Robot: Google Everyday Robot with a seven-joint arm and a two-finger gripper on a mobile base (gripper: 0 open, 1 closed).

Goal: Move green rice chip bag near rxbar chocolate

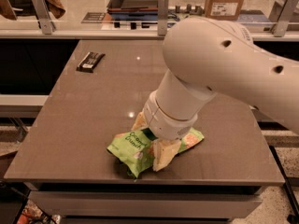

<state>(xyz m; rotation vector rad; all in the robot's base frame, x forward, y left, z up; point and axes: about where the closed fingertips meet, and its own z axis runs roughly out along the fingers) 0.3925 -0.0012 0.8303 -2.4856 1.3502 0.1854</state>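
The green rice chip bag (133, 146) lies crumpled on the brown table (93, 111) near its front edge, right of centre. My gripper (152, 139) comes down on it from above under the big white arm (219, 73). One tan finger (139, 122) is at the bag's far side and the other finger (163, 155) at its near side, both pressed against the foil. The bag rests on the table. The rxbar chocolate (90, 61), a small flat black bar, lies at the table's far left, well away from the bag.
The table's front edge (140, 181) is just below the bag. A counter with a glass rail and metal posts (163, 8) runs behind the table, with a cardboard box (225, 1) at the back right. Floor drops off on both sides.
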